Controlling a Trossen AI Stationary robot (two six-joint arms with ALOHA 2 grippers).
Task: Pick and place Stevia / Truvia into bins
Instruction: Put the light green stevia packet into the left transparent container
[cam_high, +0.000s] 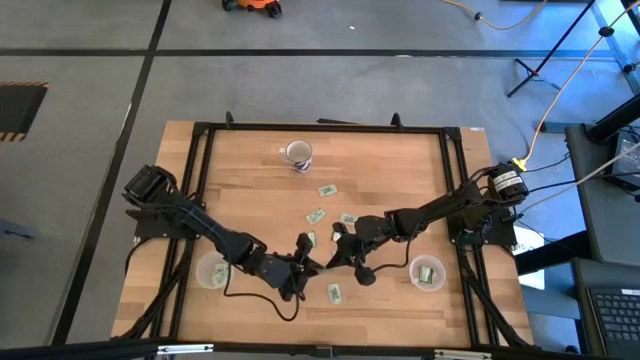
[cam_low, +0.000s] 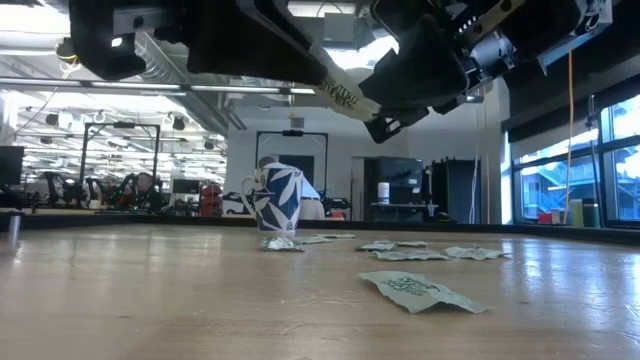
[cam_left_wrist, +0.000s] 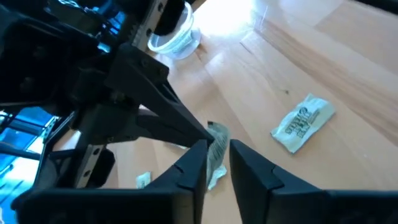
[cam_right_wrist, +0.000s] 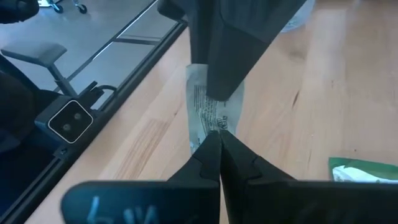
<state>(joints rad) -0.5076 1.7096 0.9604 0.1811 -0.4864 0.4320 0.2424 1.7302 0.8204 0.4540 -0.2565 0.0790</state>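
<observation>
Table (cam_high: 250, 200) of light wood fills the middle of the high view, and the job on it looks only partly done. The two dark arms reach in from the left and right edges and meet near the lower middle. At the upper middle stands a white mug (cam_high: 297, 153), which is not a bin. The right cup (cam_high: 427, 273), at the lower right, already has green and white packets in it. The left cup (cam_high: 213, 272), at the lower left, may hold something pale, but I cannot tell. At least four loose packets are left on the wood: three in the middle (cam_high: 327, 190) (cam_high: 316, 214) (cam_high: 348, 218) and one near the bottom (cam_high: 335, 292). The right gripper (cam_right_wrist: 219, 140) is pressed together, pinching one end of a held packet (cam_right_wrist: 199, 109) near the lower middle. The left gripper (cam_left_wrist: 217, 165) sits around that same packet's other end, but I cannot tell if it squeezes it. This packet goes into a cup next, I think, and then the loose ones.
</observation>
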